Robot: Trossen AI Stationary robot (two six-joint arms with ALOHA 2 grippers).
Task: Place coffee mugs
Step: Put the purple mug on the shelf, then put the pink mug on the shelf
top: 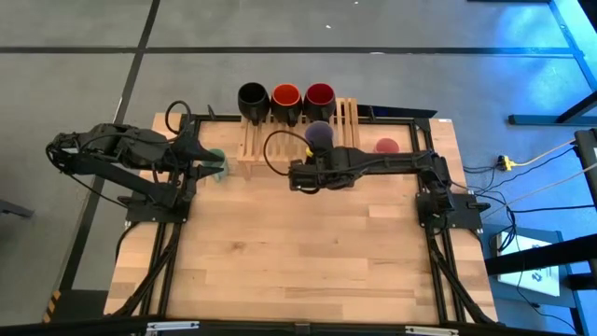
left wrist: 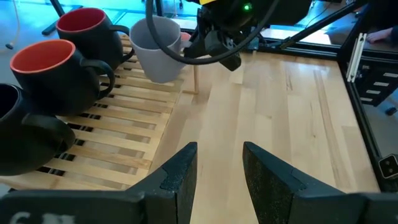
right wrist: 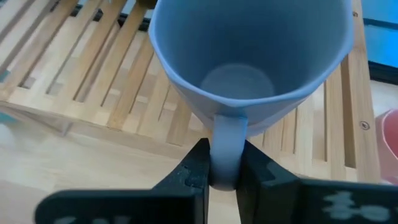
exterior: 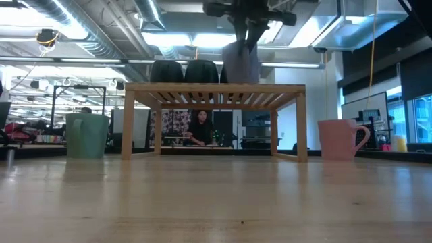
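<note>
Fingers (right wrist: 189,177) of right gripper (right wrist: 222,177) clamped on lavender-grey mug (right wrist: 249,62) handle, suspended above slatted rack (right wrist: 93,74); left gripper (left wrist: 219,171) apart, empty.

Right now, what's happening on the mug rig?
The right hand is shut on the handle of the lavender-grey mug and holds it just above the wooden rack. Three mugs already stand in a row on the rack: black, orange-red and dark red. The left hand is open and empty beside the rack's left end, near the green mug, which stands on the table. The pink mug waits on the table at the rack's other end.
</note>
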